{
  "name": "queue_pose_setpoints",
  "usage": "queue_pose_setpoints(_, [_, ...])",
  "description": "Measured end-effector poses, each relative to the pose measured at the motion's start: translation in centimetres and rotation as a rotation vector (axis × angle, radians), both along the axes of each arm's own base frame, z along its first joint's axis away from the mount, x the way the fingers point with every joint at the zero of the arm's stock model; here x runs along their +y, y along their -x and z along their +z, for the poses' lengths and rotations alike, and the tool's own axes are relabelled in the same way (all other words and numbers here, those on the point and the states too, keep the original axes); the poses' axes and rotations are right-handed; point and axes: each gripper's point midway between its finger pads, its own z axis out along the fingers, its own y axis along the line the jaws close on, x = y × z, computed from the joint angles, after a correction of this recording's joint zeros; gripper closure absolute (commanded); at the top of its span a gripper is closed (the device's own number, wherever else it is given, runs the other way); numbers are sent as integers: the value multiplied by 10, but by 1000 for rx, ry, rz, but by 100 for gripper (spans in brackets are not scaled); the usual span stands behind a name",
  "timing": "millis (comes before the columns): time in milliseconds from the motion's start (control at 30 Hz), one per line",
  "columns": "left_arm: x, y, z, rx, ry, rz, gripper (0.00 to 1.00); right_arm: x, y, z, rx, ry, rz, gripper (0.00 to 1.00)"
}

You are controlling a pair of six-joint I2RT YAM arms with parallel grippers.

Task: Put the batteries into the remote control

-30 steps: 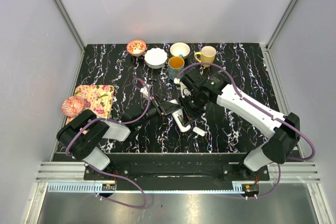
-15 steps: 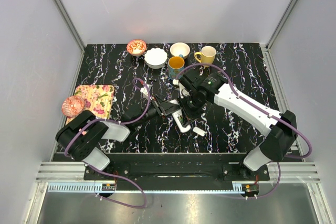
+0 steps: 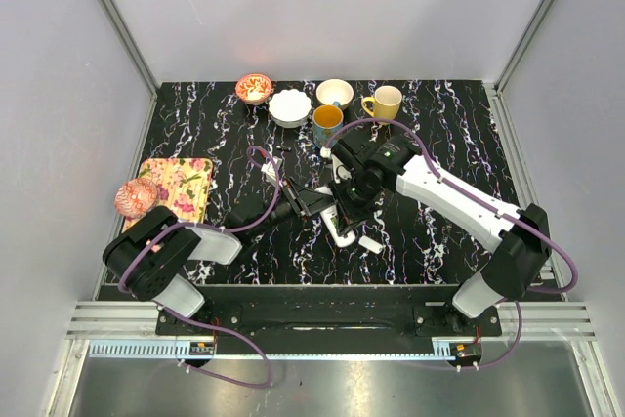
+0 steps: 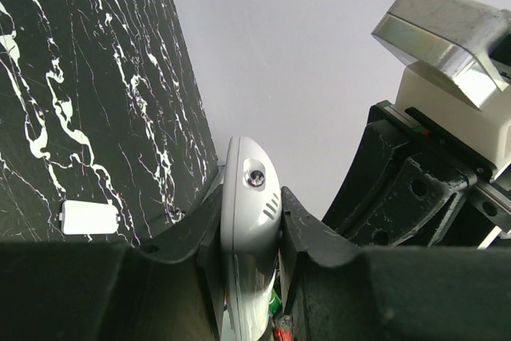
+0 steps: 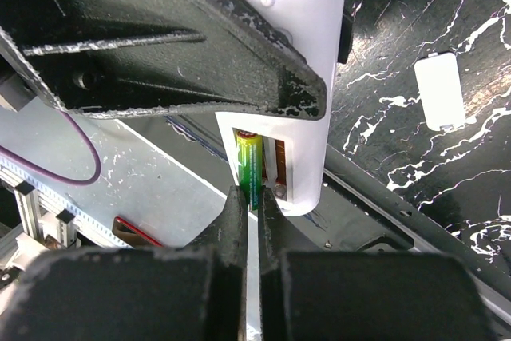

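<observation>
My left gripper (image 3: 314, 200) is shut on the white remote control (image 3: 341, 227) and holds it near the table's middle. In the left wrist view the remote (image 4: 249, 229) stands edge-on between my left fingers (image 4: 311, 233). In the right wrist view the remote (image 5: 295, 77) shows its open battery slot. A green battery (image 5: 249, 164) sits with one end in that slot. My right gripper (image 5: 250, 201) is shut with nothing between its fingers, its tips pressing on the battery's near end. In the top view my right gripper (image 3: 344, 204) is directly over the remote.
A small white cover chip (image 3: 369, 242) lies on the table right of the remote; it also shows in the right wrist view (image 5: 440, 92) and the left wrist view (image 4: 89, 217). Bowls (image 3: 289, 106) and mugs (image 3: 328, 124) stand at the back. A flowered mat (image 3: 178, 186) lies at the left.
My right arm has shifted slightly left at the elbow, but its gripper has hardly moved. The left arm and the remote have hardly moved.
</observation>
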Motion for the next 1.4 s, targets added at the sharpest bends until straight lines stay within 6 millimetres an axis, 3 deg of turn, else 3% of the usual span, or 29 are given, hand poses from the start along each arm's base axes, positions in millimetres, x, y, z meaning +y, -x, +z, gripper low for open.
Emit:
queue_pose_setpoints(700, [2,-3,-9,22,-25,39,100,4,-4,-10,16,10,-73,96])
queue_pose_setpoints(800, [2,-3,-9,20,-26,39,100,4,-4,-10,18,9,-72,100])
queue_pose_setpoints(1200, [-4,9,-4,-1,-22,-17,100,1,9,-6,76,23,17,100])
queue_pose_setpoints(1400, [-5,15,-1,-12,-14,-40,100,-2,14,-3,89,25,49,87])
